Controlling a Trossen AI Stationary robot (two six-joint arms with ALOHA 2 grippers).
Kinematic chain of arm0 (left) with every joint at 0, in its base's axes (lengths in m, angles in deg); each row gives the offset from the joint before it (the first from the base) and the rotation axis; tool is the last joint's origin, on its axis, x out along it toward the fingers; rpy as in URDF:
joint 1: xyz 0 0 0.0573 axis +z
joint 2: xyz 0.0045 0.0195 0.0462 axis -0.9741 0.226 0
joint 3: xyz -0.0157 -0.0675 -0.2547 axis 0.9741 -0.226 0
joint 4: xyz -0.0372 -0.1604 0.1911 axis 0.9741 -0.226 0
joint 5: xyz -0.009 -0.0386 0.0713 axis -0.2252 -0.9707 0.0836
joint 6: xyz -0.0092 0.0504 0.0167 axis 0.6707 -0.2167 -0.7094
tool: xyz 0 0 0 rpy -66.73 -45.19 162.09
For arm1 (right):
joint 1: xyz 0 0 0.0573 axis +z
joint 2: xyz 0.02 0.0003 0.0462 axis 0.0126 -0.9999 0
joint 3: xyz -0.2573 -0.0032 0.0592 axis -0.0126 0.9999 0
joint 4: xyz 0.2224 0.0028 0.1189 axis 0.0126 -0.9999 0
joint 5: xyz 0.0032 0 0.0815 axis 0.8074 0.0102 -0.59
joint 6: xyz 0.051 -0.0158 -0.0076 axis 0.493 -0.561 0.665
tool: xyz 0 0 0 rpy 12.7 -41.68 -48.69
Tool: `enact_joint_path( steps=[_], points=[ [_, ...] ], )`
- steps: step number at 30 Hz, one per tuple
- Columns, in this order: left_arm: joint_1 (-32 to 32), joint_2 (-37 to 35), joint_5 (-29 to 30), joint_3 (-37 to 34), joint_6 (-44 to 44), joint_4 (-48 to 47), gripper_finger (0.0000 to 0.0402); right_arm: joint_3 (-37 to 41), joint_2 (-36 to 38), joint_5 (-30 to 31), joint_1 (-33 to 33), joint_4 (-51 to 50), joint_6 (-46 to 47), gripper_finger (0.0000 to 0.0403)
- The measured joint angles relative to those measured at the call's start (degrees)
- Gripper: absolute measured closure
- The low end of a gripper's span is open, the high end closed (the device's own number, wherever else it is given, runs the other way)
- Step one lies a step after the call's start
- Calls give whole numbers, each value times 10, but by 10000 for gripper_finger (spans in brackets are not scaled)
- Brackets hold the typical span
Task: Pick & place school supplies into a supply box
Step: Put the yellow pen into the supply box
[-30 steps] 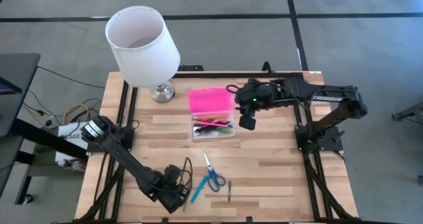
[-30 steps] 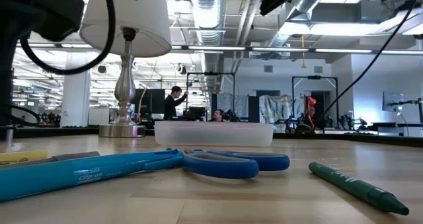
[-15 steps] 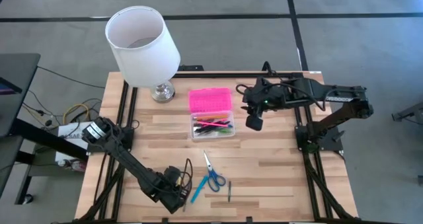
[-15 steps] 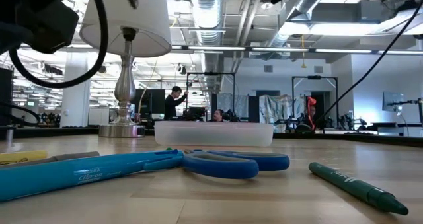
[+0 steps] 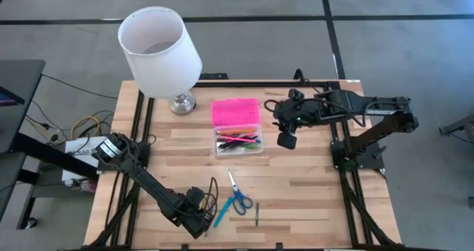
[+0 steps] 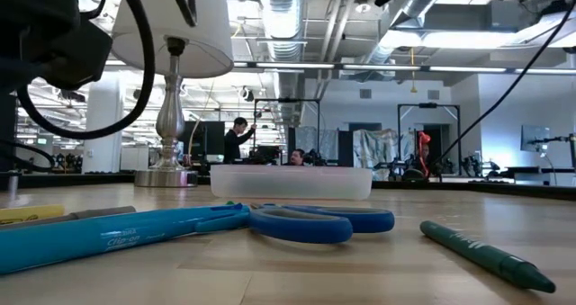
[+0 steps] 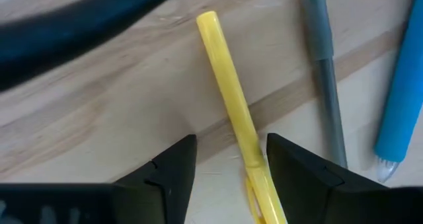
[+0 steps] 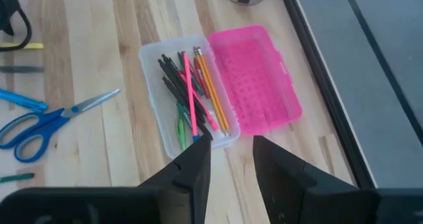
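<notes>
The supply box point(image 5: 238, 143) stands open mid-table, its pink lid point(image 5: 235, 112) flat on the far side; several pens lie in the clear tray point(image 8: 151, 85). Near the near edge lie blue-handled scissors point(image 5: 238, 197), a blue pen point(image 5: 221, 212) and a green pen point(image 5: 257, 214). My left gripper point(image 7: 228, 178) is low over the table there, open, a finger on either side of a yellow pen point(image 7: 228, 92); a grey pen point(image 7: 324, 65) lies beside it. My right gripper point(image 5: 286, 138) hovers right of the box, open and empty.
A table lamp with a big white shade point(image 5: 158, 49) stands at the far left corner, its base point(image 5: 182, 101) beside the lid. A black cable loop point(image 5: 209, 188) lies by the left gripper. Bare wood stretches right of the scissors. People stand in the room beyond point(image 6: 238, 139).
My right gripper has drawn away from the box toward the table's right edge, staying high. My left gripper has sunk a little toward the table by the near edge. The pens, the scissors and the box have not moved.
</notes>
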Motion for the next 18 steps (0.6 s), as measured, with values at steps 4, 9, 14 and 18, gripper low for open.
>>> enact_joint_path(
  steps=[4, 9, 14, 18],
  points=[
    [0, -2, -9, -10, 0, 9, 247, 0, 0, 0, 0, 0, 0, 294],
    [2, -2, -14, -13, -11, 9, 295, 0, 0, 0, 0, -2, 0, 294],
    [9, -2, -27, -13, -30, -5, 340, 0, 0, 0, 0, -2, 0, 294],
    [16, -1, -33, -13, -55, -13, 370, 0, 0, 0, 0, -2, 0, 294]
  ],
)
